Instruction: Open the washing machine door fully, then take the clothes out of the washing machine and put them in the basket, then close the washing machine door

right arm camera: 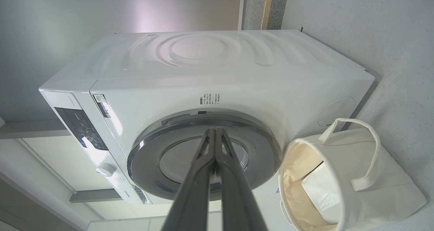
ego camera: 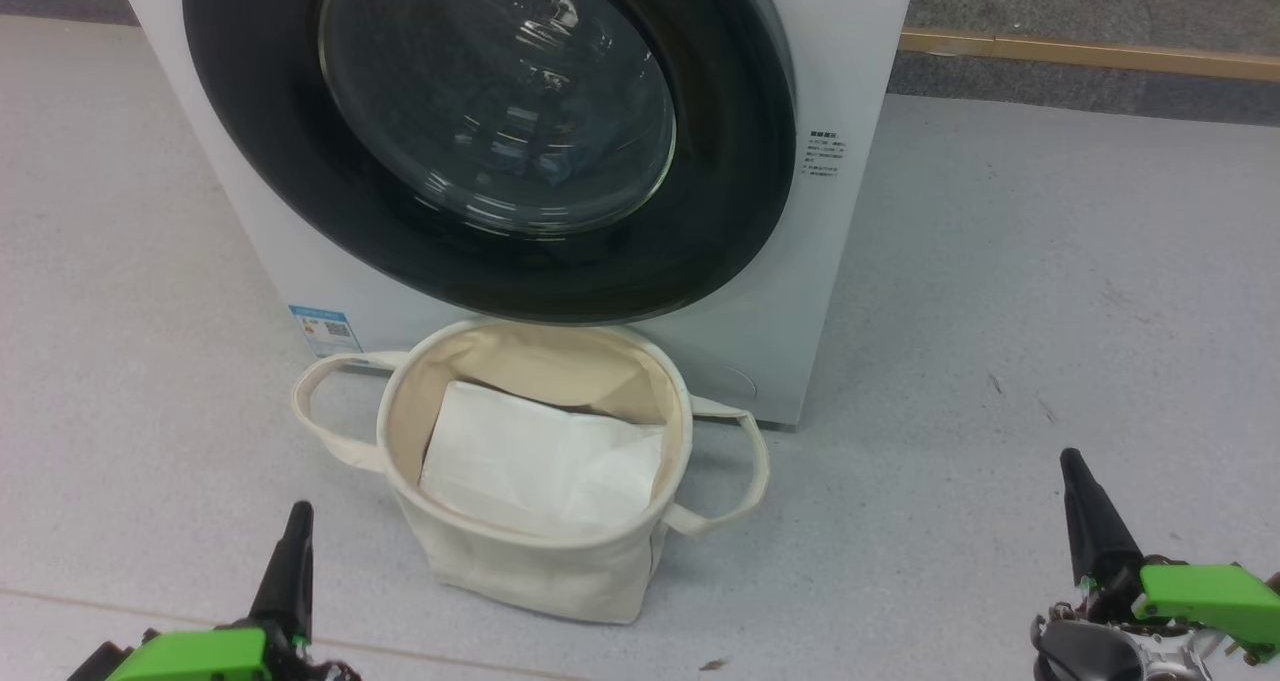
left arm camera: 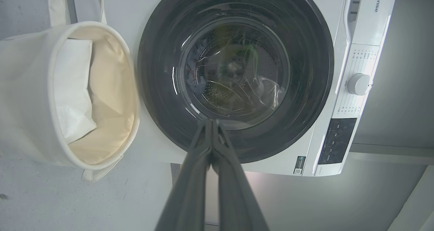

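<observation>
Door (ego camera: 490, 131) noted shut on washer (ego camera: 860, 41); basket (ego camera: 385, 431) set just before it, white sheet (ego camera: 540, 461) inside; left fingers (left arm camera: 195, 176) and right fingers (right arm camera: 198, 176) pressed together, both well apart from door.

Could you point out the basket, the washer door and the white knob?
basket (ego camera: 530, 571), head view, front canvas wall.
washing machine door (left arm camera: 157, 88), left wrist view, glossy black rim.
white knob (left arm camera: 358, 84), left wrist view, its round face.

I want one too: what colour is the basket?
The basket is plain cream, with no pattern; the head view shows it best.
</observation>
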